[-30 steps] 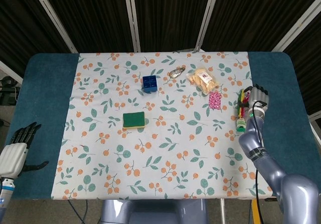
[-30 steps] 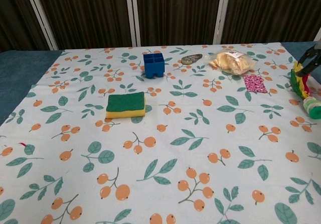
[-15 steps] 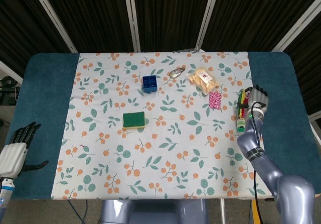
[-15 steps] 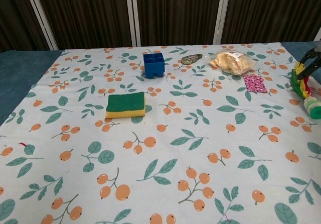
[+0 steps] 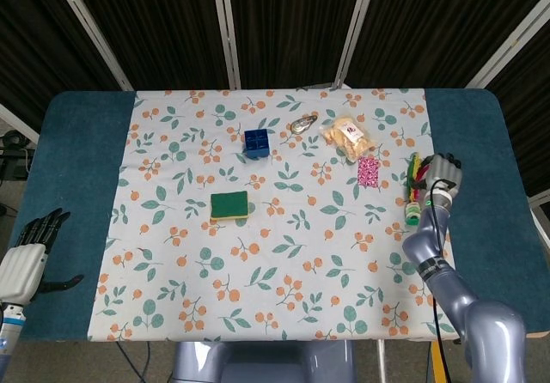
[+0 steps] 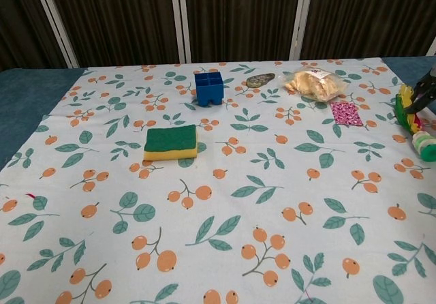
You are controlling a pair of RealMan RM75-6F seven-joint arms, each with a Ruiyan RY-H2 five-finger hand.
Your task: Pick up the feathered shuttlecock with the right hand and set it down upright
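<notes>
The feathered shuttlecock (image 5: pixel 414 187) lies on its side at the right edge of the floral cloth, its red, yellow and green feathers pointing away from me and its green base (image 6: pixel 426 146) toward me. My right hand (image 5: pixel 443 174) hovers just right of the feathers with its fingers partly curled. In the chest view only its dark fingers (image 6: pixel 427 90) show at the frame edge, right at the feather tips (image 6: pixel 409 110); whether they touch is unclear. My left hand (image 5: pixel 27 257) hangs off the table's front left corner, fingers spread and holding nothing.
A blue compartment box (image 5: pixel 255 142) and a green-and-yellow sponge (image 5: pixel 229 203) sit left of centre. A snack bag (image 5: pixel 346 136), a pink packet (image 5: pixel 369 172) and a small grey object (image 5: pixel 302 125) lie at the back right. Blue table surface (image 5: pixel 481 168) borders the cloth.
My right hand has drifted slightly toward me and lower beside the shuttlecock's feathers. The shuttlecock and the left hand have not moved.
</notes>
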